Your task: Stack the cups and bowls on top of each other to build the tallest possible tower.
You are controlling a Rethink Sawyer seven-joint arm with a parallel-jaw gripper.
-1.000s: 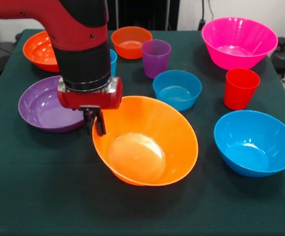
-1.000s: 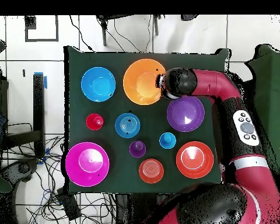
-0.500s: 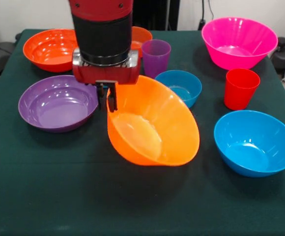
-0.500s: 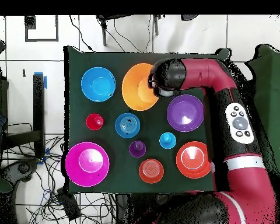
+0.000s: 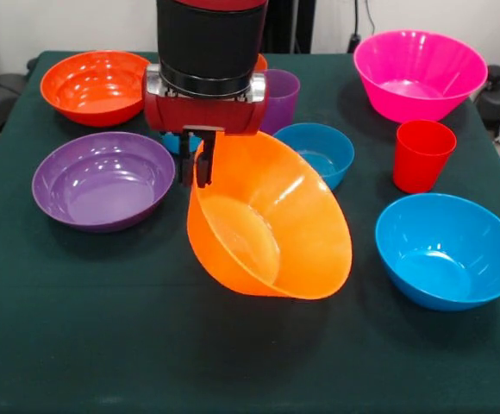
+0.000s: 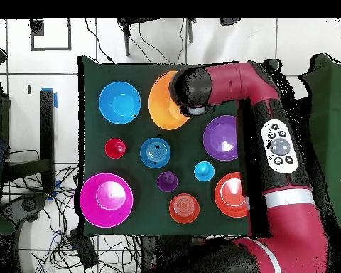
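Arm plumb from above — claw (image 5: 201, 169) pinched on the tilted, lifted large orange bowl's (image 5: 276, 228) rim.

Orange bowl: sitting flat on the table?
No. The large orange bowl is steeply tilted, its rim pinched by the gripper and its opening facing sideways.

A table (image 5: 78, 345) covered in dark green cloth fills the front view. From overhead it stands on a white tiled floor (image 6: 52, 64). Tangled black cables (image 6: 56, 227) lie beside it, and blue tape (image 6: 55, 97) marks a tile.
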